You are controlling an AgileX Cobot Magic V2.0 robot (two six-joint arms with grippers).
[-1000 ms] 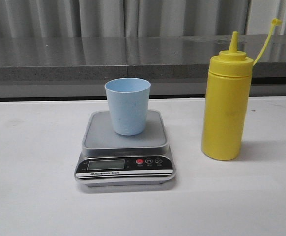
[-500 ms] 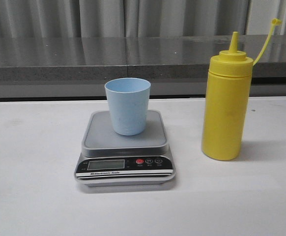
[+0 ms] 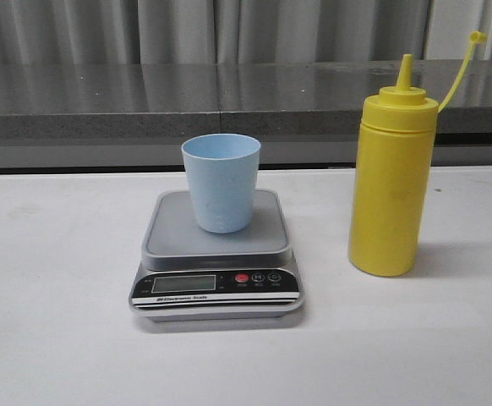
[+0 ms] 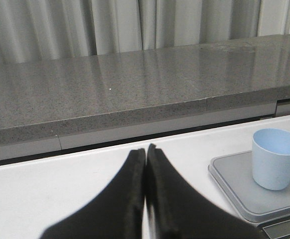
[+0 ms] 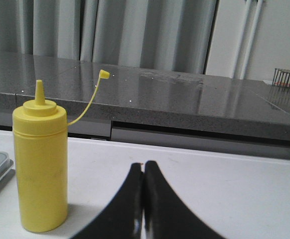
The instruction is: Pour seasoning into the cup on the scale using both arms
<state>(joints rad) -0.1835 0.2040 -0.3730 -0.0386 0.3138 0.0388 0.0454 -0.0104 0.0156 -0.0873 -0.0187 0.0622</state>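
The light blue cup (image 3: 221, 182) stands upright on the silver-grey scale (image 3: 216, 254) at the table's middle. The tall yellow seasoning bottle (image 3: 393, 173) stands upright to the scale's right, its cap strap sticking up. No arm shows in the front view. In the left wrist view my left gripper (image 4: 145, 148) is shut and empty, over the table to the left of the scale (image 4: 234, 184) and cup (image 4: 276, 158). In the right wrist view my right gripper (image 5: 143, 164) is shut and empty, to the right of the bottle (image 5: 39, 162).
A grey stone ledge (image 3: 229, 97) with curtains behind runs along the table's far edge. The white table (image 3: 60, 338) stretches around the scale and bottle. A small wire rack (image 5: 288, 78) sits far off on the ledge.
The front view has shifted by a few pixels; the cup, scale and bottle stand as before.
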